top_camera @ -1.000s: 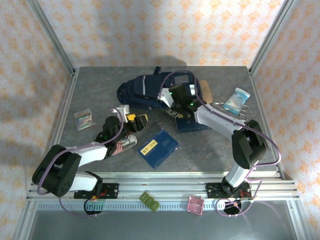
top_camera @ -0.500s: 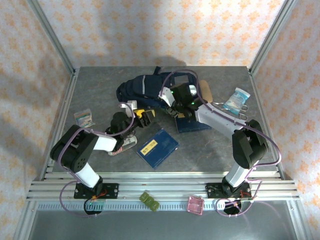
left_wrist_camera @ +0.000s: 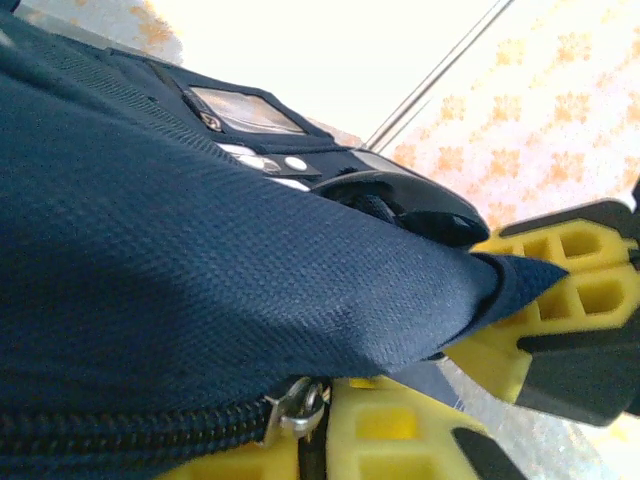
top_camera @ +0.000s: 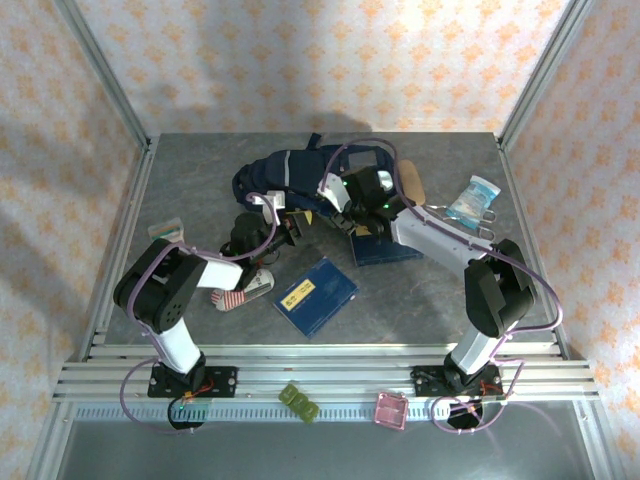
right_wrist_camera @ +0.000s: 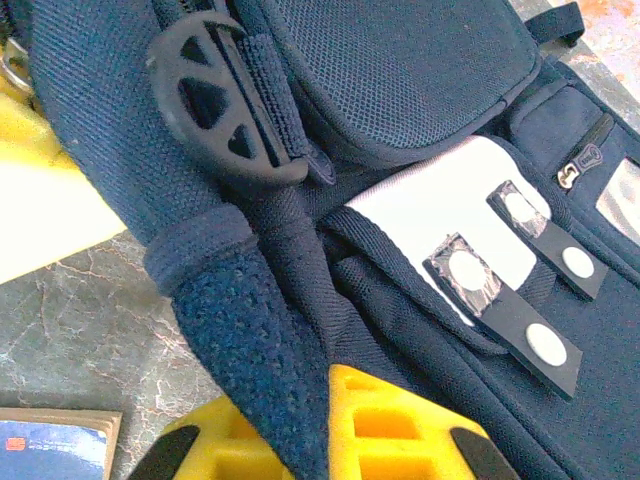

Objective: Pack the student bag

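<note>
**Both claws clamped on a navy backpack at the back of a grey bench**

From the overhead camera, a grey stone-patterned bench (top_camera: 190, 190) is seen, walled with orange-patterned paper. The student bag (top_camera: 300, 172), a large navy-blue backpack with pale patches, lies on its side just above the centre of the frame, near the back of the bench.

The left arm reaches from the lower left up to the bag's lower edge, where the left claw (top_camera: 291, 224) meets the fabric. In the left wrist view, the left claw (left_wrist_camera: 470, 345) is seen with its yellow fingers (left_wrist_camera: 560, 265) closed together on the dark pull of a zip. The pointed tip of a navy fold pokes out between the right claw's fingers. A metal zip slider (left_wrist_camera: 300, 402) sits at the bottom centre of that frame, beside a line of dark zip teeth.

The right arm comes from the lower right and bends in towards the bag's right end. There the right claw (top_camera: 350, 218) touches the bag. In the right wrist view, the right claw (right_wrist_camera: 285, 440) is clamped on a padded mesh strap of the bag, which runs down between the yellow fingers (right_wrist_camera: 390, 425) at the bottom of the frame. A black plastic buckle (right_wrist_camera: 215, 105) is seen at upper left, and a white patch with press studs (right_wrist_camera: 450, 215) at right of centre.

A flat navy book with a yellow label (top_camera: 315, 293) lies at the centre of the overhead frame, below the bag and apart from it. A pale blue packet (top_camera: 472, 200) lies at the right.
</note>
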{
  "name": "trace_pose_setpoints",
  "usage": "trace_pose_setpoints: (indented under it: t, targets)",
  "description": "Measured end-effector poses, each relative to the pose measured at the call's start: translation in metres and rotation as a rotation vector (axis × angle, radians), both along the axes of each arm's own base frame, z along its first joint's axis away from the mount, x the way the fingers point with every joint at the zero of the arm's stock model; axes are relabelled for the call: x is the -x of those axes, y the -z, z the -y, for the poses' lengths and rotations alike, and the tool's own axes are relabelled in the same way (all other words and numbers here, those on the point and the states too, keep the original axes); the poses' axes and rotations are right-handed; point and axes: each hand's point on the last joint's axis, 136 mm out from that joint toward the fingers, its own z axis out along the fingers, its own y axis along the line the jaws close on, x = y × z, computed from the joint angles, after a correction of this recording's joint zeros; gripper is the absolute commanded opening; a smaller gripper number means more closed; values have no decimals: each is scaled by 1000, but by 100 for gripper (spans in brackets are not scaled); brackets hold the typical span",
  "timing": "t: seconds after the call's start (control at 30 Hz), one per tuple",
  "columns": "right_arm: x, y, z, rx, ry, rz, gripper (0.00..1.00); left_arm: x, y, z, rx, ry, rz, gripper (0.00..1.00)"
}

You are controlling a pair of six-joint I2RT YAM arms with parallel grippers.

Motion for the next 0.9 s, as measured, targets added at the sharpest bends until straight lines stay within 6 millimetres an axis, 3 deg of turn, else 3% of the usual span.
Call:
trace_pose_setpoints:
  t: [0.37, 0.43, 0.47, 0.53, 0.9]
  targets:
    - [-1, -6, -6, -58, 1, -5, 0, 23, -2, -14, -60, -6, -12, 0]
    - [-2, -8, -7, -68, 1, -4, 0, 25, -2, -17, -83, -8, -14, 12]
    - [-2, -8, -7, -71, 2, -2, 0, 26, -1, -18, -94, -11, -15, 12]
    - [-3, -9, -7, -75, 9, 1, 0, 28, -1, -22, -117, -22, -20, 0]
    - [-5, -4, -5, -89, 49, 3, 0, 30, 4, -38, -245, -75, -45, 0]
